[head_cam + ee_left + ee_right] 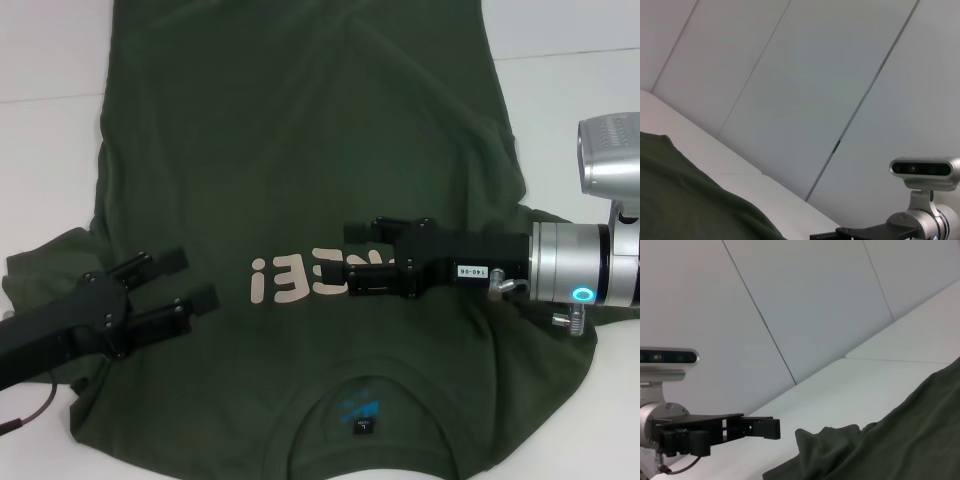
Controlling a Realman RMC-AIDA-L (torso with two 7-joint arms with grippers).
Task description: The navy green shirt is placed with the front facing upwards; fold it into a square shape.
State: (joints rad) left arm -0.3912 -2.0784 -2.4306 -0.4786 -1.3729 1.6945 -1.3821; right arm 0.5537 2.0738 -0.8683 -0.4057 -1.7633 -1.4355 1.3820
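The navy green shirt (pixel 300 130) lies spread flat, front up, with its collar toward me. Its pale block letters (pixel 300 282) cross the chest, and the black label (pixel 362 428) with blue print sits inside the collar. My left gripper (pixel 195 280) is open and empty over the shirt's left shoulder area, near the sleeve. My right gripper (pixel 358 258) is open and empty over the chest, at the right end of the letters. The shirt also shows in the left wrist view (pixel 690 200) and the right wrist view (pixel 900 440).
The white table (pixel 50 50) shows bare at the left and right of the shirt. The left sleeve (pixel 40 270) lies bunched out at the left. The shirt's hem end runs off the far edge of the head view.
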